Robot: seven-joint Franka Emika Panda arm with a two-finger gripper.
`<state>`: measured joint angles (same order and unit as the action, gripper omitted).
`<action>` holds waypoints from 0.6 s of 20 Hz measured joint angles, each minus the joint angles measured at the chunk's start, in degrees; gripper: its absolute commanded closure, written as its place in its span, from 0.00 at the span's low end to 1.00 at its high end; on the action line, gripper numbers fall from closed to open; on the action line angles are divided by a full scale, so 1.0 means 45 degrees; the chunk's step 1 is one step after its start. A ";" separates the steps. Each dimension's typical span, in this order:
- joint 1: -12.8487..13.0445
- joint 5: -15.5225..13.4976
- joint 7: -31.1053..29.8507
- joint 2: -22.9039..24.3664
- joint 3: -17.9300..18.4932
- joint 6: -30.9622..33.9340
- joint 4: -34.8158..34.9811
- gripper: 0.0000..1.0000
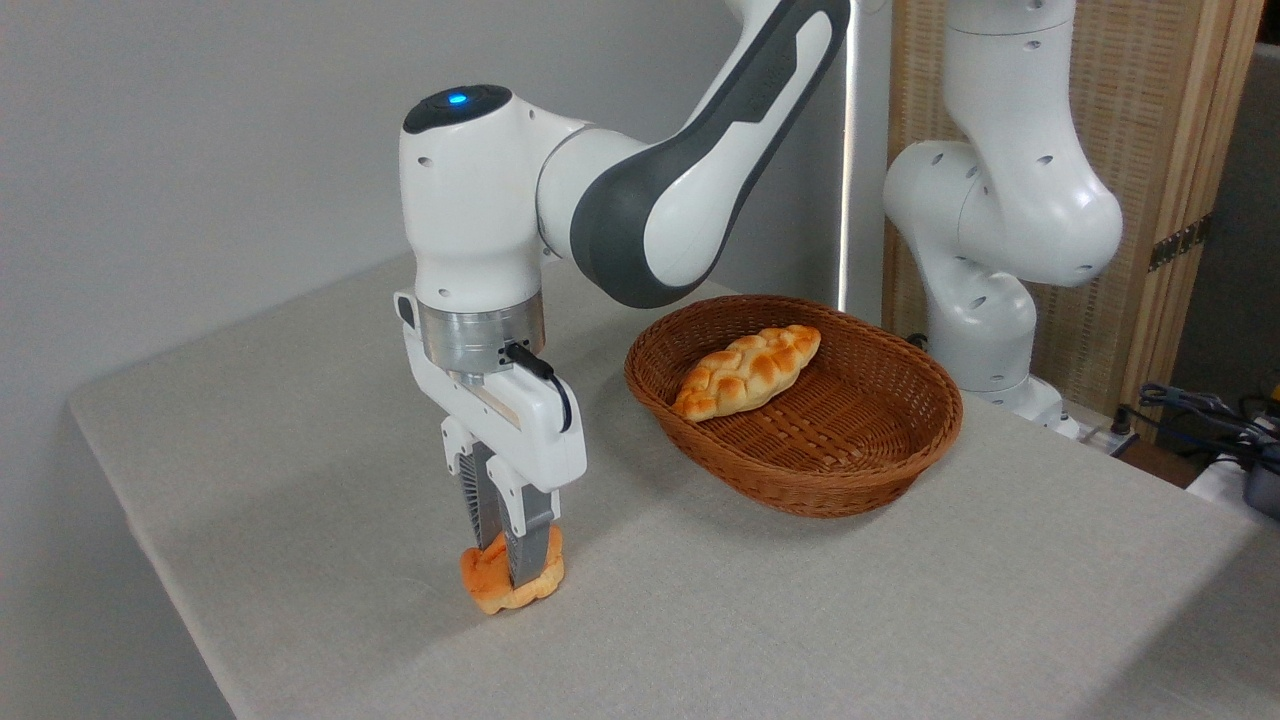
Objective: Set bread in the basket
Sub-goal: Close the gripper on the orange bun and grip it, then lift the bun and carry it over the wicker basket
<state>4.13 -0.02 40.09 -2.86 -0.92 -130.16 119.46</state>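
Note:
The bread [487,582] is a small golden-orange knotted bun near the front left of the table. My gripper [508,560] points straight down over it, its grey fingers [530,548] pressed against both sides of the bun, shut on it. The bun's underside seems to rest on or just above the tablecloth; I cannot tell which. The basket [880,470], oval brown wicker, stands to the right and farther back, well apart from the gripper.
A longer, paler braided loaf [750,370] lies inside the basket toward its left side. The arm's white base [985,340] stands behind the basket. The table's front left edge [170,590] runs well away from the bun. Cables [1200,410] lie at far right.

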 measured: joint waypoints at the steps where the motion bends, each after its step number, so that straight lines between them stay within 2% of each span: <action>1: 0.0000 0.0000 0.0000 0.0000 0.0000 0.0000 0.0000 0.75; 4: -0.0008 0.0000 0.0000 0.0044 0.0004 0.0325 -0.0107 0.75; 6: -0.0017 0.0000 0.0073 0.0347 0.0027 0.1443 -0.0458 0.75; 8: -0.0017 0.0000 0.0584 0.1173 0.0099 0.2983 -0.0808 0.75; 12: -0.0036 0.0000 0.2331 0.3481 0.0623 0.6180 -0.0876 0.72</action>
<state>3.97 -0.02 50.58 12.80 1.88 -102.35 115.52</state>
